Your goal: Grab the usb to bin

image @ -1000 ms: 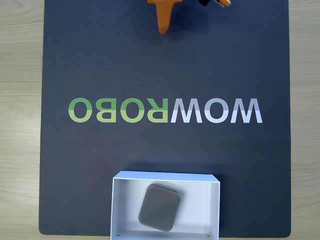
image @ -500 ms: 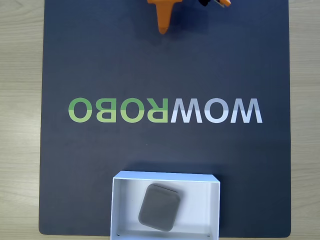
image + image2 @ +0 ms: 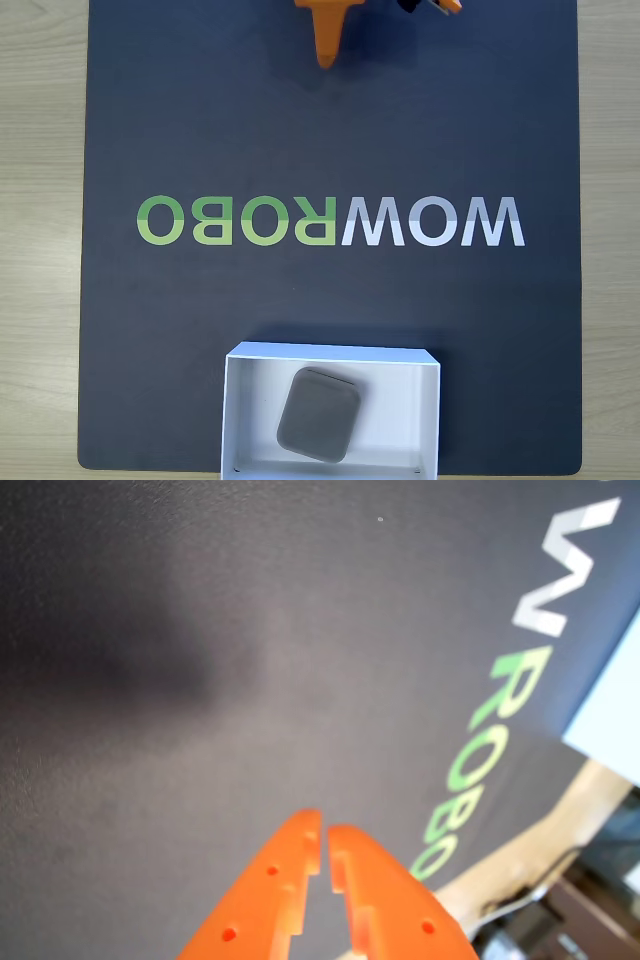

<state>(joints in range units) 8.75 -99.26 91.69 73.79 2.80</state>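
Jaws nearly together is what I read from the wrist view: the two orange fingers (image 3: pixel 300 880) of the gripper (image 3: pixel 324 842) sit almost tip to tip with a thin sliver of gap between them, and nothing is caught there. Below them I see bare dark mat (image 3: pixel 200 680), with the gripper's blurred shadow on it.

From the fixed view, I take the white and green lettering (image 3: pixel 330 221) across the middle of the mat as my landmark. The gripper (image 3: pixel 326 45) pokes in at the top edge of the frame, well above the lettering and roughly over its centre, a single orange point aimed down the picture.

On the far side of the lettering, at the bottom edge of the mat, sits the bin (image 3: pixel 232 410), its long side parallel to the line of letters and its near wall running out of the frame. The usb (image 3: pixel 318 415) lies flat on the bin's white floor, a little left of the bin's middle and turned slightly askew to its walls, touching none of them. Gripper and usb are well apart, with the lettering between them. Pale wood table (image 3: pixel 40 250) shows on both sides of the mat.
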